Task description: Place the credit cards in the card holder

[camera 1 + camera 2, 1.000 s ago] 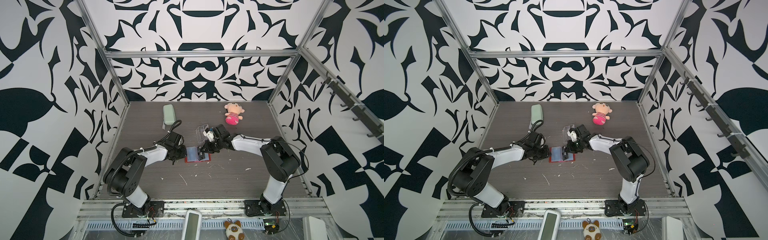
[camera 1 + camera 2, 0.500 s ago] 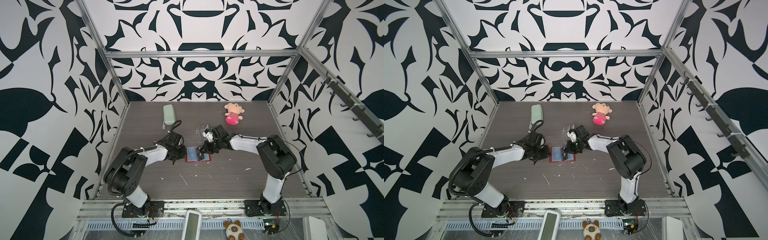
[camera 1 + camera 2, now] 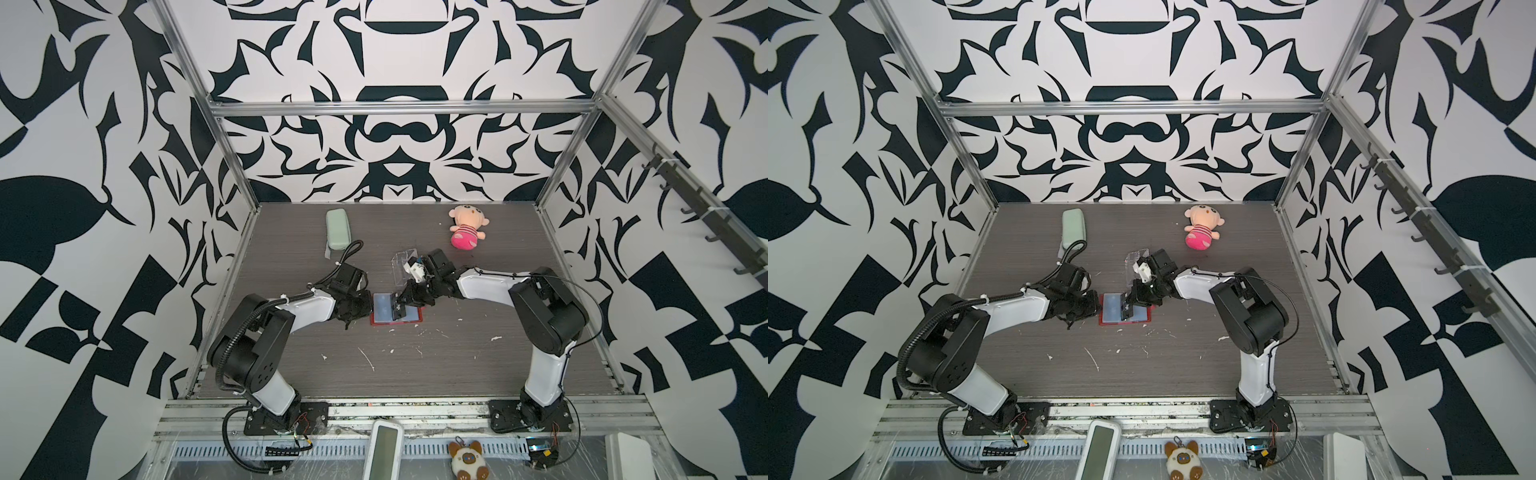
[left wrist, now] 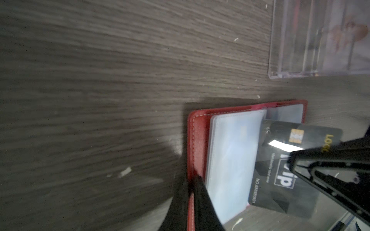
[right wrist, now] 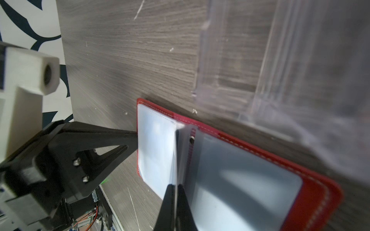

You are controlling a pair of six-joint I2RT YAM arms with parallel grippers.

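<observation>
The red card holder [image 3: 419,319] [image 3: 1145,322] lies open on the table, clear sleeve pages up. My left gripper [image 3: 369,307] [image 4: 194,200] is shut on the edge of its red cover [image 4: 197,144], at the holder's left side in both top views. My right gripper [image 3: 401,300] [image 5: 174,200] is shut on a black credit card [image 4: 280,176] [image 3: 397,310] with a gold chip and white lettering. That card stands tilted over the holder's middle, its lower edge against the sleeves near the spine. In the right wrist view the card [image 5: 175,156] appears edge-on.
A clear acrylic box [image 3: 404,261] [image 5: 280,60] stands just behind the holder, close to my right wrist. A pale green case [image 3: 337,229] and a pink plush doll [image 3: 465,228] lie at the back. White specks litter the wood table [image 3: 374,361].
The right arm's elbow has shifted slightly left while the black card stays over the holder. The left gripper has tightened a little on the red cover.
</observation>
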